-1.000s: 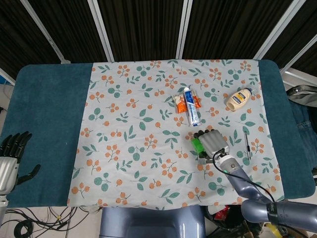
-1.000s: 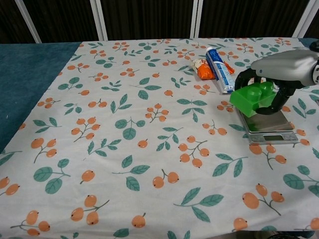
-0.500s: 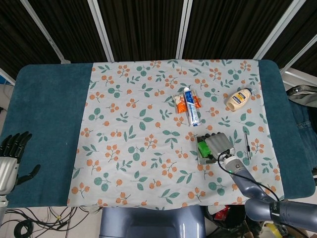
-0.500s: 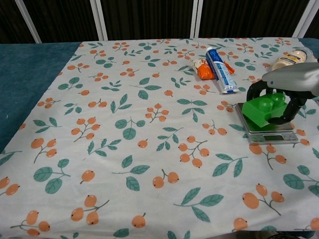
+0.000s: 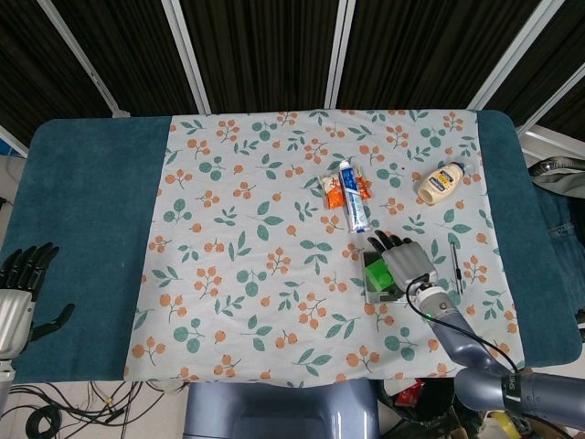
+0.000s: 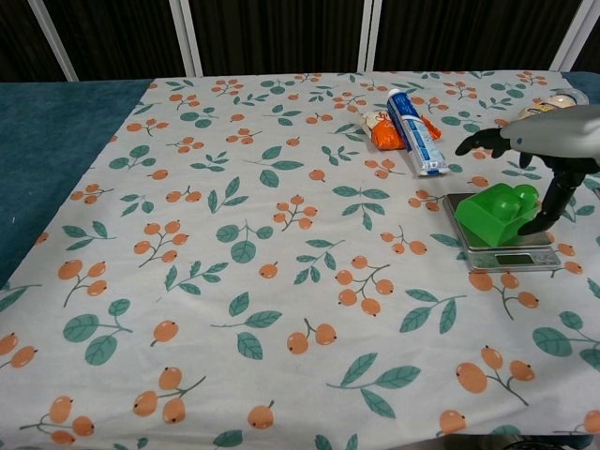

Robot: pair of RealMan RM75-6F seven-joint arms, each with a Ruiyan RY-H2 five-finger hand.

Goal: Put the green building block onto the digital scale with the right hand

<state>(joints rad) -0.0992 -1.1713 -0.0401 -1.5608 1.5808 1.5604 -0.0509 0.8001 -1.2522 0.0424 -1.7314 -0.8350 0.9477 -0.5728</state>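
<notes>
The green building block point(image 6: 500, 215) lies on the plate of the small silver digital scale point(image 6: 514, 258) at the right of the flowered cloth. My right hand point(image 6: 544, 141) hovers over it with its fingers spread forward and lifted off the block. The thumb hangs down by the block's right side; I cannot tell if it touches. From the head view the block point(image 5: 376, 273) shows just left of the right hand point(image 5: 408, 265), on the scale point(image 5: 373, 295). My left hand point(image 5: 22, 285) rests open and empty at the table's far left edge.
Behind the scale lie a blue-and-white toothpaste tube point(image 5: 352, 208) and an orange packet point(image 5: 336, 190). A cream bottle point(image 5: 441, 182) lies further back right, and a pen point(image 5: 455, 263) lies to the right of the scale. Dark teal cloth point(image 5: 91, 210) covers the left side.
The right hand carried the block right and down onto the scale, then spread its fingers and let go. The left hand has not moved.
</notes>
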